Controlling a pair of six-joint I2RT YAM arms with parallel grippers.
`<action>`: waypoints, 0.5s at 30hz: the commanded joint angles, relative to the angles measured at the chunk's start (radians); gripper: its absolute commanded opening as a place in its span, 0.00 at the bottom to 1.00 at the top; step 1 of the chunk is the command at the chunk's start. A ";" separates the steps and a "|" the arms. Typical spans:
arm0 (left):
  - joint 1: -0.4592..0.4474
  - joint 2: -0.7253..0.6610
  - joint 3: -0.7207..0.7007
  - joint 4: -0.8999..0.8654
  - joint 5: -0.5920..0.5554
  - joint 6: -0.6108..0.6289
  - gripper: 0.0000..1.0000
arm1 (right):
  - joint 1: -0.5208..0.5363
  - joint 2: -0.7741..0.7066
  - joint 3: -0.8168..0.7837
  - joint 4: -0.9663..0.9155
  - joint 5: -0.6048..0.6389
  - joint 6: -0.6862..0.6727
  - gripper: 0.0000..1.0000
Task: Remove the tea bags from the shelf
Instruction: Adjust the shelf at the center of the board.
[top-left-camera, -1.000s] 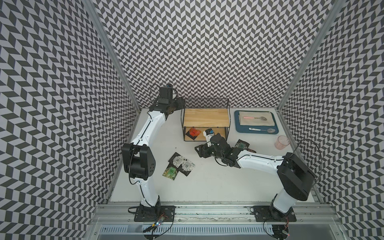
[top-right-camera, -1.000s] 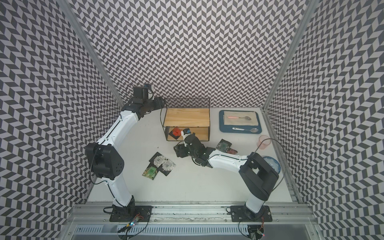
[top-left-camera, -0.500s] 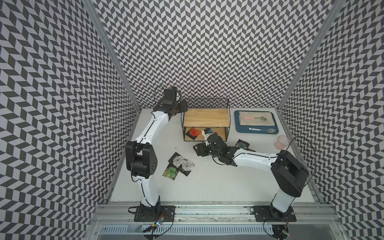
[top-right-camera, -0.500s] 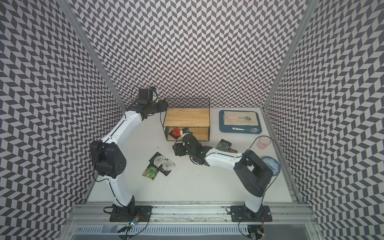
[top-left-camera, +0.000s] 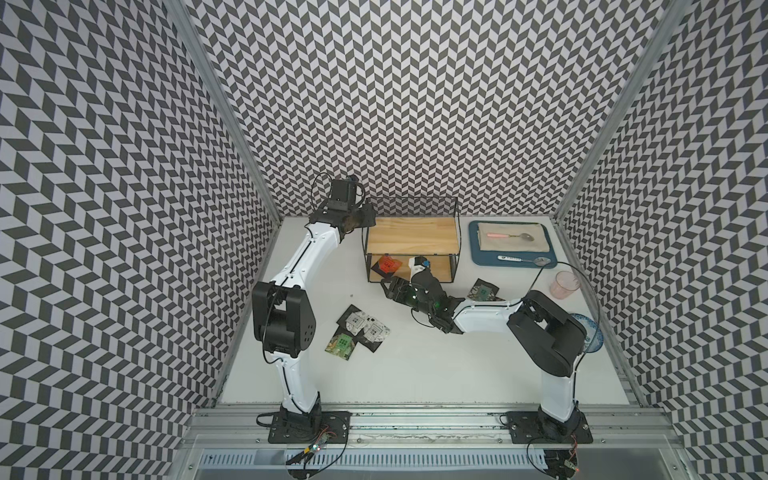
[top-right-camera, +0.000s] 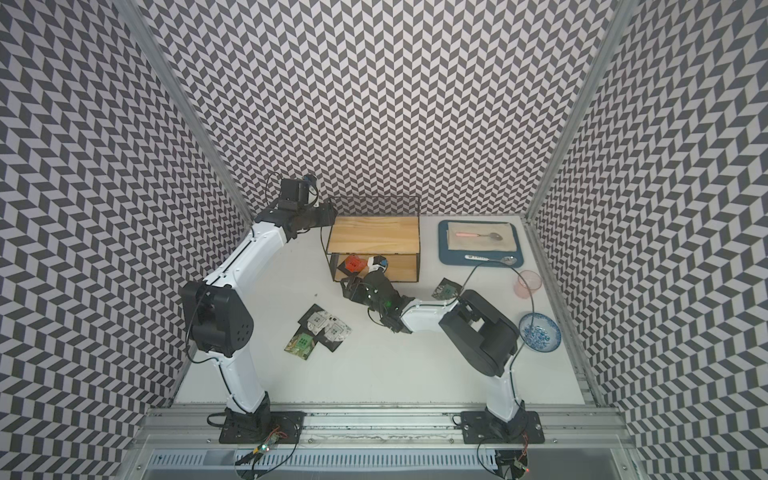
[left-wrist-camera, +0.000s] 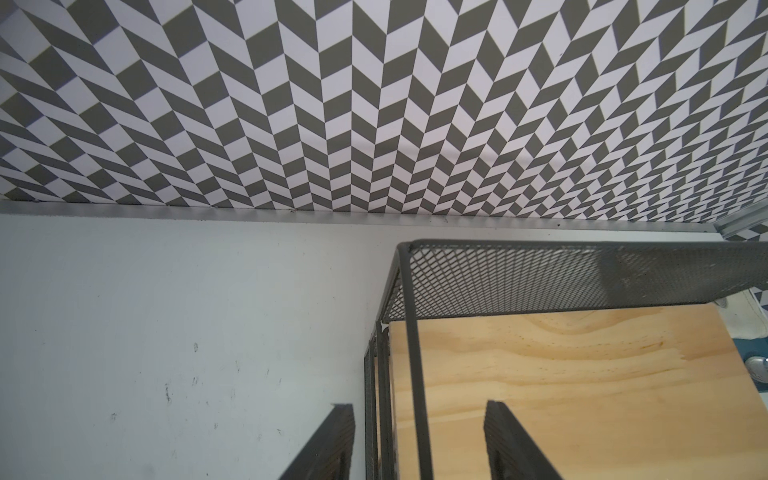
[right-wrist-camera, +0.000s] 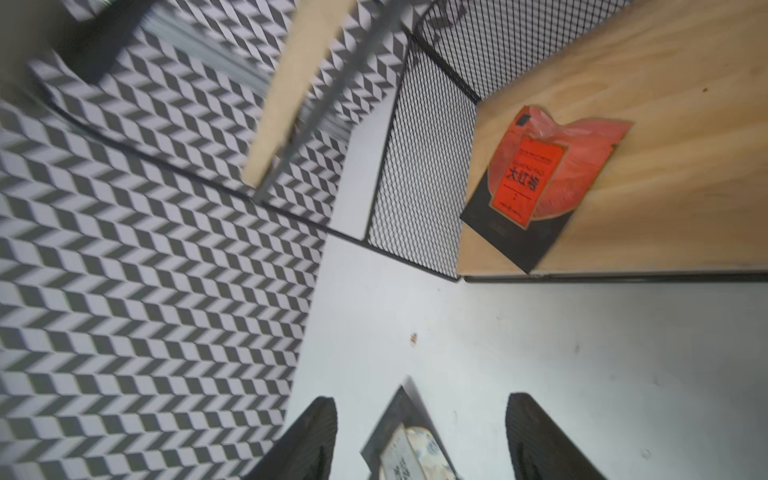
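While outstretched, left arm (top-left-camera: 307, 253) beside shelf (top-left-camera: 411, 232)

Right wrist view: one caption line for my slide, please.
Right hand open, a pale tea bag on the table beyond; orange-red tea bag on the shelf.

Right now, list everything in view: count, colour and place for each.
shelf: one, black wire and light wood, back of table.
tea bag on the shelf: one, orange-red, lower board.
heaped tea bags: three, two white, one green, table near left arm.
other tea bags: two, one greenish, one reddish, table by right forearm.
tray: one, blue, back right, under beige cloth.
pink-handled spoon: one, on cloth.
white-handled spoon: one, tray, before cloth.
cup: one, pink, right edge.
bowl: one, blue-patterned, right edge.
left hand: black, open, astride shelf's side wire.
right hand: black, open, empty, before shelf.
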 joint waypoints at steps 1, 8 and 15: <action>-0.021 -0.002 -0.017 -0.020 0.006 0.039 0.55 | -0.017 0.024 -0.018 0.233 0.057 0.196 0.67; -0.022 0.000 -0.019 -0.027 0.006 0.066 0.54 | -0.041 0.106 0.058 0.155 0.098 0.264 0.66; -0.023 0.001 -0.009 -0.024 0.032 0.055 0.52 | -0.043 0.135 0.032 0.171 0.142 0.303 0.65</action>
